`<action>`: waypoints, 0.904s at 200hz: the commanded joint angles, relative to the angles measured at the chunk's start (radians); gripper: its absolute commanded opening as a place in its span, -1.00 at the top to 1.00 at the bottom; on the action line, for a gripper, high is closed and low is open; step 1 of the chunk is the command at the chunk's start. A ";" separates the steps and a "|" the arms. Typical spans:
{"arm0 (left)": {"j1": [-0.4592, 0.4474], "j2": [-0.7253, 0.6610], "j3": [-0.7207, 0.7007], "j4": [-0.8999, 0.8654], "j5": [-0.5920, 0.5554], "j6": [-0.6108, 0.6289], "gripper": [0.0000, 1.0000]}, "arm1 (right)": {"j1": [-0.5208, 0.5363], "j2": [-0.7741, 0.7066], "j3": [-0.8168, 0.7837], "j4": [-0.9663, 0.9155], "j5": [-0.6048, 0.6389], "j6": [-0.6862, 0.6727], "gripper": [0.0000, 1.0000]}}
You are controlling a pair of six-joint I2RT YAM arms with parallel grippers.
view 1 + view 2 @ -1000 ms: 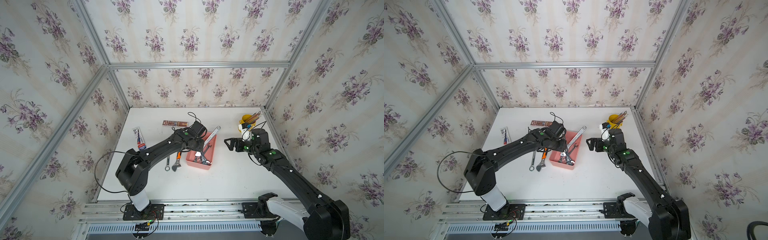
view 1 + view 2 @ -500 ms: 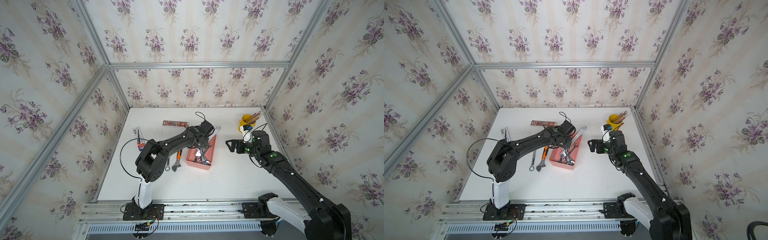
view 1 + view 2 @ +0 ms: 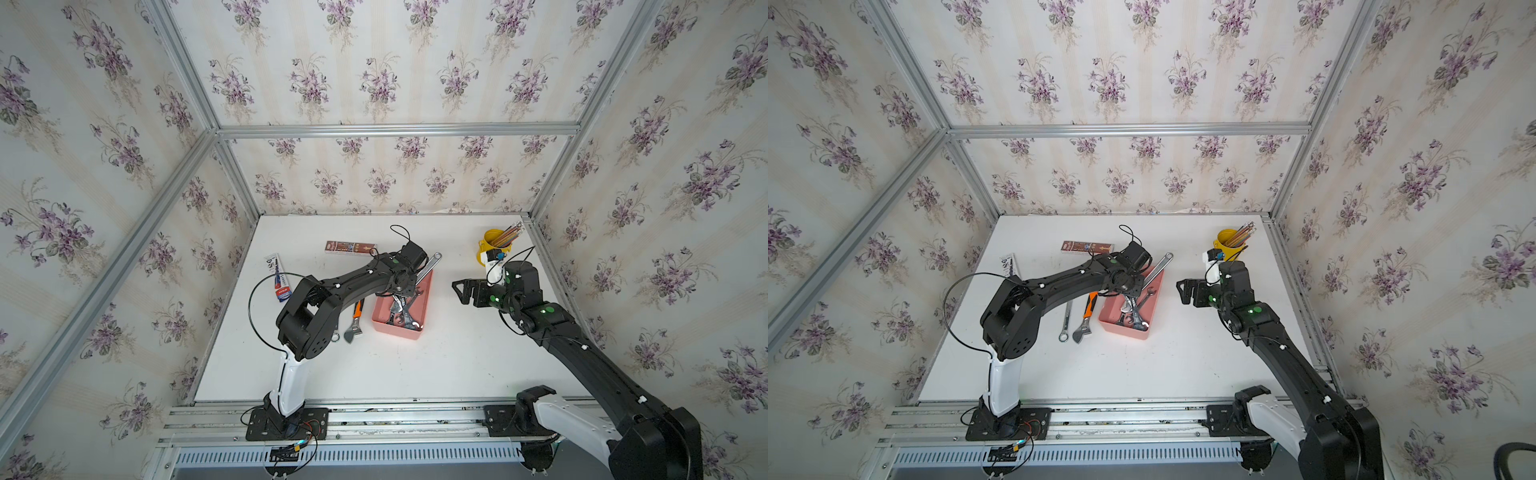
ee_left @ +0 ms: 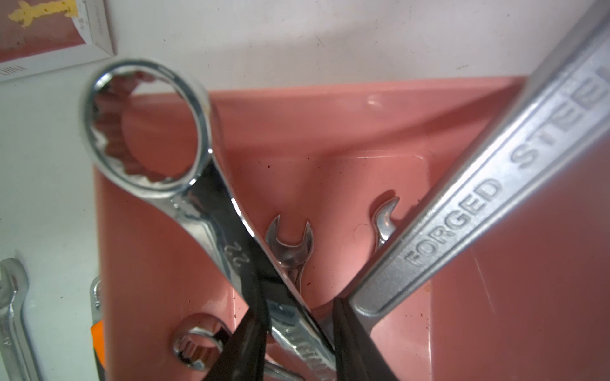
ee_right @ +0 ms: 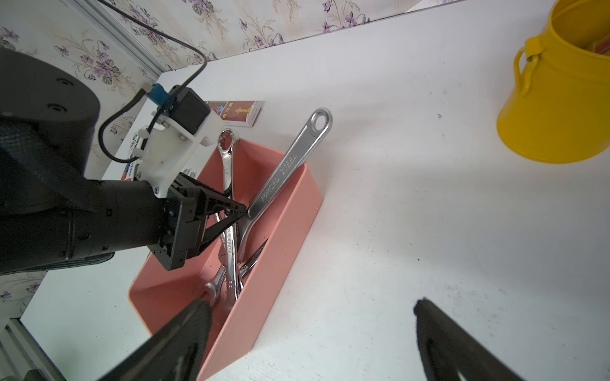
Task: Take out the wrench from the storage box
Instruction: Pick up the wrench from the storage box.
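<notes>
The salmon-pink storage box (image 3: 399, 332) (image 5: 290, 224) lies mid-table and holds several steel wrenches. My left gripper (image 4: 298, 297) (image 3: 401, 291) reaches down into it. Its black fingers sit on either side of the shank of a shiny ring-ended wrench (image 4: 211, 211) (image 5: 227, 165) marked 22, and both seem to touch it. That wrench's ring end rests on the box's far rim. A big matt wrench (image 4: 478, 204) (image 3: 430, 266) stamped FORGED STEEL leans out over the far end, beside my fingers. My right gripper (image 5: 310, 305) (image 3: 457, 291) hovers open to the right of the box, holding nothing.
An orange-handled adjustable wrench (image 3: 356, 316) and a slim spanner (image 3: 1065, 318) lie on the table left of the box. A yellow cup of pencils (image 3: 494, 245) stands at the back right. A brown carton (image 3: 349, 247) and a tube (image 3: 278, 278) lie at the back left.
My left arm has stretched further over the box and its gripper has dropped in and narrowed around the ring-ended wrench. The right arm has barely shifted and stays open.
</notes>
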 commanded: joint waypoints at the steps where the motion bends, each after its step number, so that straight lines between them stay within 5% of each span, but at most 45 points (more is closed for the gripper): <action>1: 0.004 0.021 -0.014 0.020 0.027 -0.017 0.31 | -0.002 0.002 0.006 -0.006 0.001 -0.010 -0.99; 98: -0.002 -0.022 -0.022 0.029 0.051 -0.087 0.74 | -0.003 0.012 0.007 0.002 -0.002 -0.005 -1.00; 181: -0.005 -0.105 -0.012 0.013 0.068 -0.121 0.84 | -0.004 0.016 0.013 0.012 0.001 0.002 -0.99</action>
